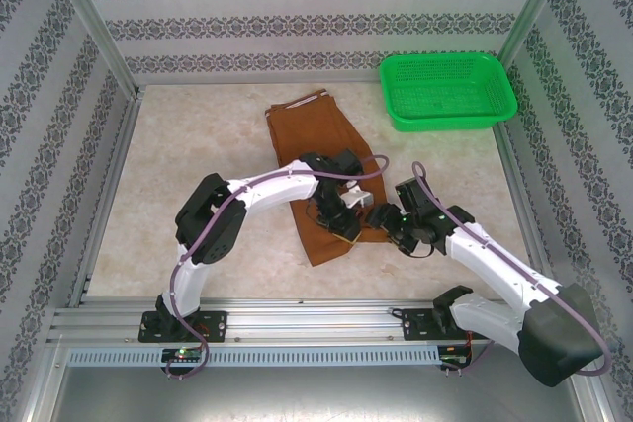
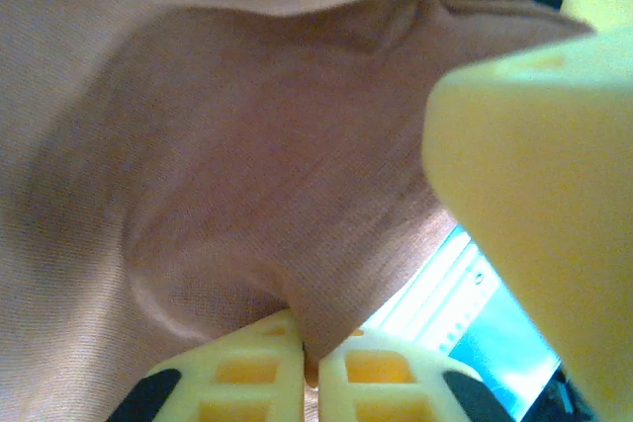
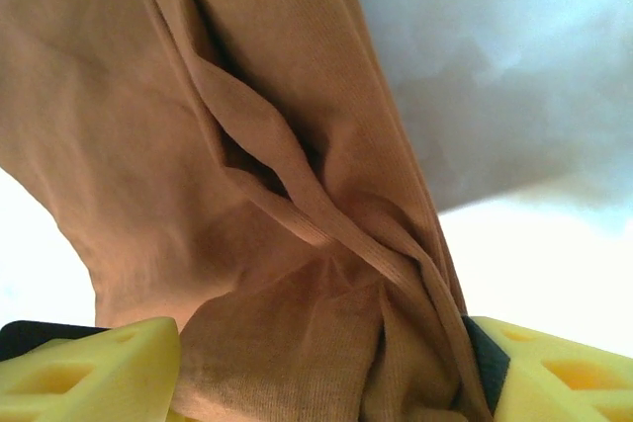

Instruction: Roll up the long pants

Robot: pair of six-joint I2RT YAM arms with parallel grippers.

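Note:
The long pants are rust-brown and lie folded lengthwise in the middle of the table, with the near end lifted and bunched. My left gripper is over that near end. In the left wrist view its fingers stand almost together, with a thin fold of the pants pinched in the left gripper. My right gripper is at the pants' near right corner. In the right wrist view its fingers stand wide apart, and a thick wad of the pants fills the right gripper.
A green plastic basket stands at the far right of the table. Patterned walls and metal posts close in the sides and back. An aluminium rail runs along the near edge. A blurred yellow block sits close to the left wrist camera.

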